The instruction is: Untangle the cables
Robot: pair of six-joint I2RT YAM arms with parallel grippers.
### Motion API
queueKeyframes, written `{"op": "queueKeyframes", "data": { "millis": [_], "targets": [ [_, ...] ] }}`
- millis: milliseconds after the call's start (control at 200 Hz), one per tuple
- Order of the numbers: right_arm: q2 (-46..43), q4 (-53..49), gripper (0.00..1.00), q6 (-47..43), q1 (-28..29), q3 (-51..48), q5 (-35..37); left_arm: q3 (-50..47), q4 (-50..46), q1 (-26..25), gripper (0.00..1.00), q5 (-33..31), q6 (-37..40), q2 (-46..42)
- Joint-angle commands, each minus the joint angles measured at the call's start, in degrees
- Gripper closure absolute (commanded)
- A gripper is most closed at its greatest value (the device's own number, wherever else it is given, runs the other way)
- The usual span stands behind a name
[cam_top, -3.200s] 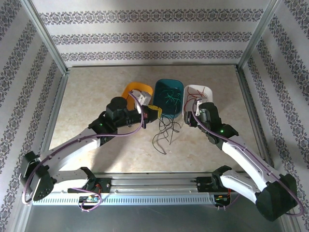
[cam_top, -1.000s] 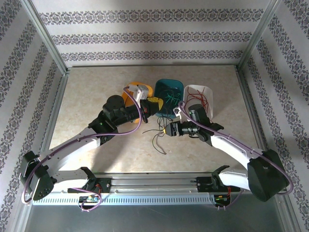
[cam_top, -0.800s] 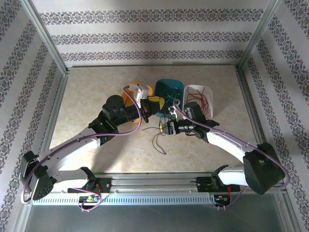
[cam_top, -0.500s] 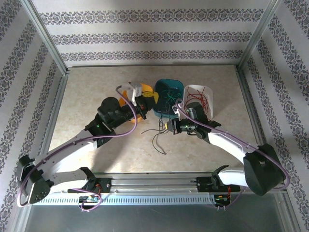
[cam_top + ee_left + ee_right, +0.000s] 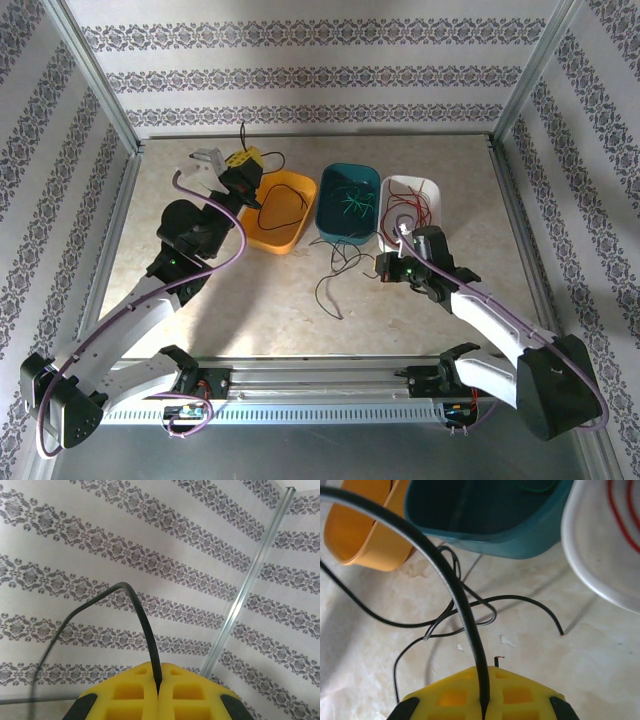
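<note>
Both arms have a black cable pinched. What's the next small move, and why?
Probably lower the left gripper over the orange tray and open its fingers. Its black cable already loops into that tray and looks free of the tangle on the table. The right gripper, gripping the other black cable from that tangle, should wait.

Beige marble-patterned desk, flat top, metal rails along its edges. Standing on it in a row toward the far side, just beside one another: orange oval plastic tray, teal rectangular plastic tray, white plastic tray. On the bare surface in front of the teal tray: thin black cables, loosely tangled.
</note>
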Motion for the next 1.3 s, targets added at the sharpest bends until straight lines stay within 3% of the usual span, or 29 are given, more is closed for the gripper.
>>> {"op": "queueKeyframes", "data": {
  "millis": [0,360,660,1295],
  "targets": [
    [-2.02,0.11,1.0,0.69,-0.44,-0.5,1.33,1.52,0.98,0.23,1.0,3.24,0.25,-0.21],
    [-2.21,-0.56,1.0,-0.25,-0.42,1.02,-1.97,2.01,0.05,4.92,1.0,6.73,0.25,6.98],
    [-3.84,-1.21,1.0,-0.23,-0.32,0.67,-2.26,-0.92,7.33,5.83,1.0,6.0,-1.4,16.14],
    [-5.09,-1.99,1.0,-0.34,-0.32,0.58,-0.5,0.87,6.7,11.07,1.0,7.07,-0.11,17.74]
  ]
}}
